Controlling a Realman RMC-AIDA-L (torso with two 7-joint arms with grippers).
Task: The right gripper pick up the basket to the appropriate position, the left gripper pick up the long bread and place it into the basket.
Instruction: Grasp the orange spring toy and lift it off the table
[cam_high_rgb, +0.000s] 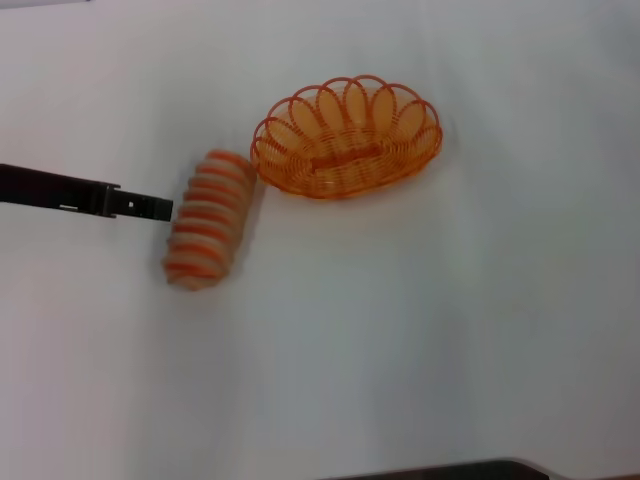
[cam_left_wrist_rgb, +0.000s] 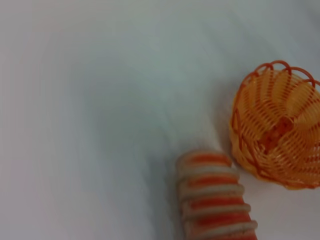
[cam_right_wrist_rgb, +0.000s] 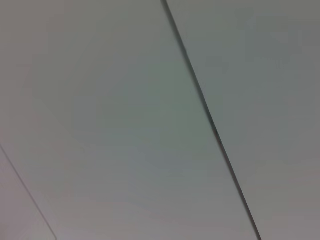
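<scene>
Beside the basket (cam_high_rgb: 346, 137), the long bread (cam_high_rgb: 208, 218) lies lengthwise toward it.

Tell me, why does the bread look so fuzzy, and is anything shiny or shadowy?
Head view: the bread is soft-edged and the basket a bit crisper; faint shadows under both; no glare. Left wrist view: bread blurred up close, basket clearer. Right wrist view: plain grey surface with a dark line, nothing sharp.

Soft, even light, mild blur.
Striped tan-and-orange long bread (cam_high_rgb: 208, 219) smeared; orange wire-weave basket (cam_high_rgb: 346, 137) casts faint shadow on the white table (cam_high_rgb: 420, 330).
</scene>
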